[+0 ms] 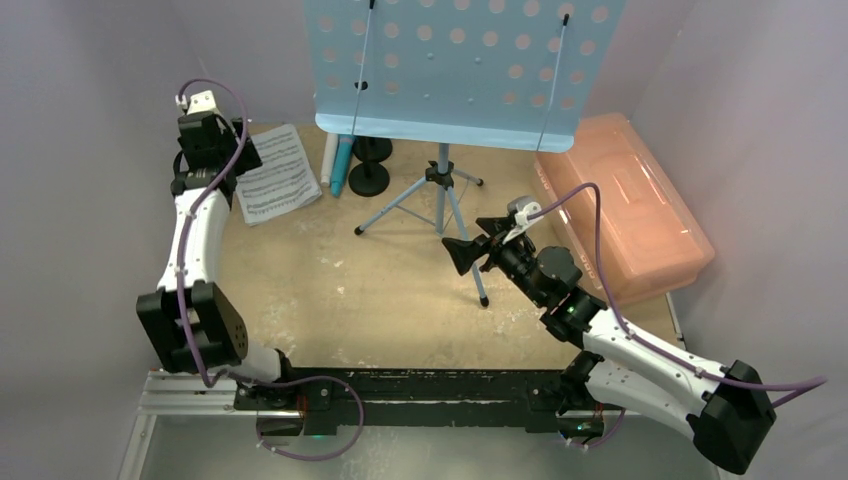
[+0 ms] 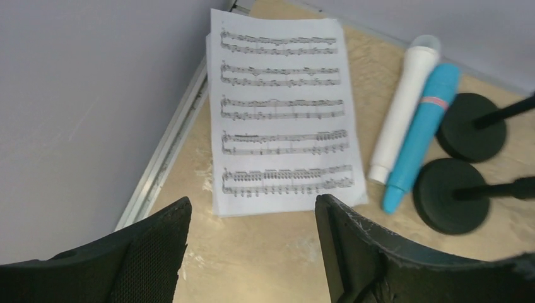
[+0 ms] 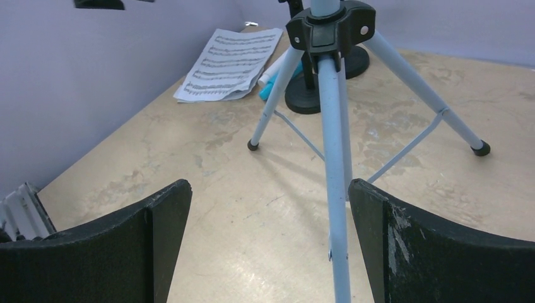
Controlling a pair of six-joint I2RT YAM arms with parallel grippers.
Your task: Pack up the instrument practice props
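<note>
The light-blue perforated music rack stands on its tripod legs at the back middle. Sheet-music pages lie at the back left. A white microphone and a blue microphone lie beside two black round-based holders. My left gripper is open and empty, raised well above the table near the pages. My right gripper is open; the near tripod leg runs between its jaws, close to the right finger.
A pink translucent box sits closed at the right, behind the right arm. Grey walls close in on the left, back and right. A metal rail runs along the table's left edge beside the pages.
</note>
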